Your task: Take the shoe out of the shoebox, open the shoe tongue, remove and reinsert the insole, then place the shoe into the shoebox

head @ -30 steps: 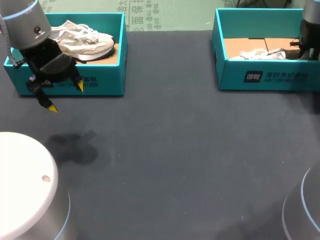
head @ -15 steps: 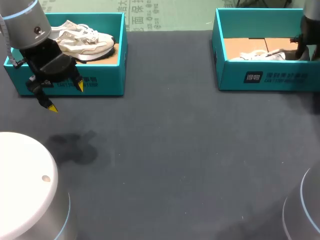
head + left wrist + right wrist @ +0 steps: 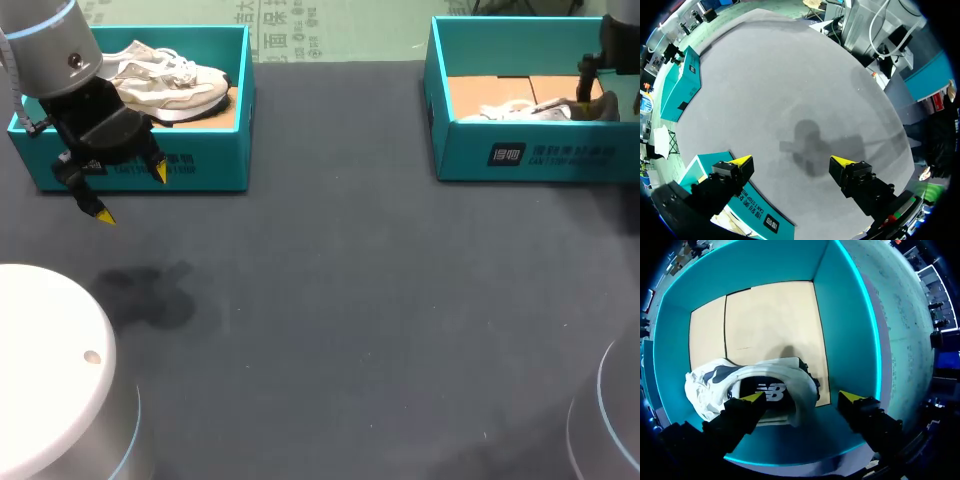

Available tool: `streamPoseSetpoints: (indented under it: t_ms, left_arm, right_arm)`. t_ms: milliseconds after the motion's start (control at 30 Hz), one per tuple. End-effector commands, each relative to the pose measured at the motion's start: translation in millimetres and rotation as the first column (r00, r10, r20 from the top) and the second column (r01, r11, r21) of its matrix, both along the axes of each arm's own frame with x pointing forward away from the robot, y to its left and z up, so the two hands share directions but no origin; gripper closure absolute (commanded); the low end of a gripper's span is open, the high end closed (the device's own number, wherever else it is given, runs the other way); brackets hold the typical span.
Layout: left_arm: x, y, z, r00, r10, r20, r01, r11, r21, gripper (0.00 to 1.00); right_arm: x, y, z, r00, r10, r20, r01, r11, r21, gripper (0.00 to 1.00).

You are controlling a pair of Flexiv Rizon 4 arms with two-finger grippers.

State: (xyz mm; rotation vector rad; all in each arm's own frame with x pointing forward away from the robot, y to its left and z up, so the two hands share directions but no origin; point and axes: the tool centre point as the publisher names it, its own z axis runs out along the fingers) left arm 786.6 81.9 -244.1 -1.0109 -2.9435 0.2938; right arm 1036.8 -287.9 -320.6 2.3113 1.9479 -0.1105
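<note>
Shoe [image 3: 757,389] — white, opening upward — lies in the teal shoebox [image 3: 845,315] directly beneath my right gripper [image 3: 802,396], whose 2 fingers stand wide apart, gripping nothing. My left gripper [image 3: 791,160] hangs open over the dark table [image 3: 790,90], a second shoebox [image 3: 754,212] just beside 1 finger.

One dark tabletop [image 3: 350,300] carries two teal shoeboxes, a left shoebox [image 3: 200,165] and a right shoebox [image 3: 560,152]. Two pale shoes: a left shoe [image 3: 165,78], a right shoe [image 3: 515,108]. Two arms, left arm [image 3: 55,55] and right arm [image 3: 618,45], with four yellow-tipped fingers [image 3: 742,162].
</note>
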Motion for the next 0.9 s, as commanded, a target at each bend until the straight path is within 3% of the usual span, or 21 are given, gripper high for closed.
streamPoseSetpoints:
  t_ms: [33,400,700,900]
  left_arm:
    - [-1.1,0.4,-0.1,1.000,0.000,0.003,0.000,1.000,0.002,0.00]
    - [-1.1,0.4,-0.1,1.000,0.000,0.003,0.000,1.000,0.002,0.00]
    - [-1.1,0.4,-0.1,1.000,0.000,0.003,0.000,1.000,0.002,0.00]
    - [-1.1,0.4,-0.1,1.000,0.000,0.003,0.000,1.000,0.002,0.00]
  right_arm:
    - [-8.4,8.1,22.7,1.000,0.002,0.019,-0.002,1.000,-0.007,0.00]
    - [-27.2,41.8,91.7,0.997,0.018,0.071,-0.020,0.999,0.027,0.00]
    - [-64.9,72.5,143.2,0.995,0.031,0.094,-0.033,0.999,0.019,0.00]
    - [-84.1,86.7,166.4,0.995,0.020,0.094,-0.020,1.000,0.001,0.00]
